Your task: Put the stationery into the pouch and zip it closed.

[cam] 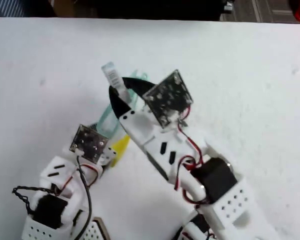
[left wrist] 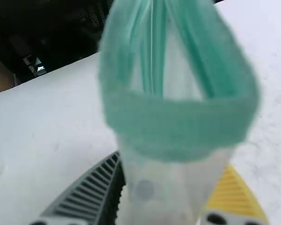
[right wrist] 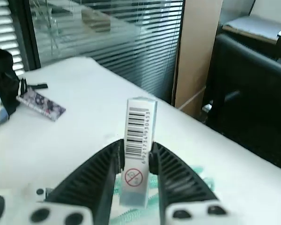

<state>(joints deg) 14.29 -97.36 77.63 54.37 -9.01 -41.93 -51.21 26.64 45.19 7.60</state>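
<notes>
Entry: my right hand point(right wrist: 136, 152) is pinching the barcoded stationery piece point(right wrist: 139, 124) upright, my left hand point(left wrist: 171, 166) is clamping the green-rimmed pouch point(left wrist: 178, 126), its mouth gaping just beyond the right hand; I am judging a slow, centred lowering safest.

The translucent, green-banded plastic pouch point(left wrist: 178, 126) is seen blurred and is cut off by the top edge. The white barcoded stick's point(right wrist: 138, 136) lower end is visible between black ribbed fingers point(right wrist: 91, 180).

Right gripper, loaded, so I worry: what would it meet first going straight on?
The way looks free: past the right gripper and its barcoded item lies bare table, as far as depth shows; the pouch sits beneath.
</notes>
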